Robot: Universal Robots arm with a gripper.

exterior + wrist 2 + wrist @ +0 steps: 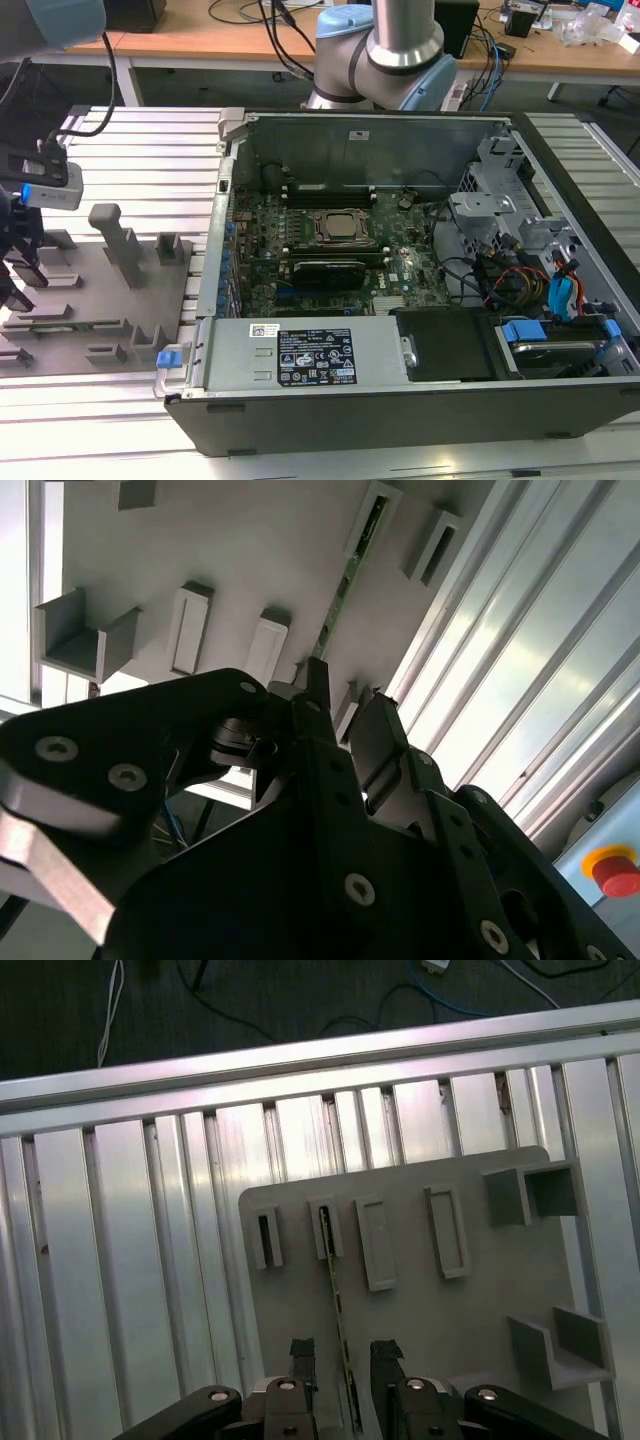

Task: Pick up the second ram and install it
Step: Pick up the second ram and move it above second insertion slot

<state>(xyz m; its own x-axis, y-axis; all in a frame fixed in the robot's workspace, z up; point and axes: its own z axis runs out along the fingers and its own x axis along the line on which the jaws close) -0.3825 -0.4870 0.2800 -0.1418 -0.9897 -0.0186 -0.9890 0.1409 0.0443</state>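
The second ram [338,1300] is a thin green stick standing on edge in the grey tray's [480,1300] slot holders. In the second wrist view the second ram [345,585] runs from a holder toward my fingers. My gripper [343,1355] is open, with one black finger on each side of the stick's near end and a gap to both. The gripper [350,705] fingertips straddle the same end of the stick. In the exterior view my gripper [18,280] hangs over the tray [100,290] at the exterior view's far left.
The open computer case [400,390] lies at the exterior view's middle and right, its motherboard [330,240] showing a CPU socket and black memory slots. Several upright grey holders [120,240] stand on the tray. Ribbed aluminium table [120,1290] surrounds the tray. A red button [615,870] sits nearby.
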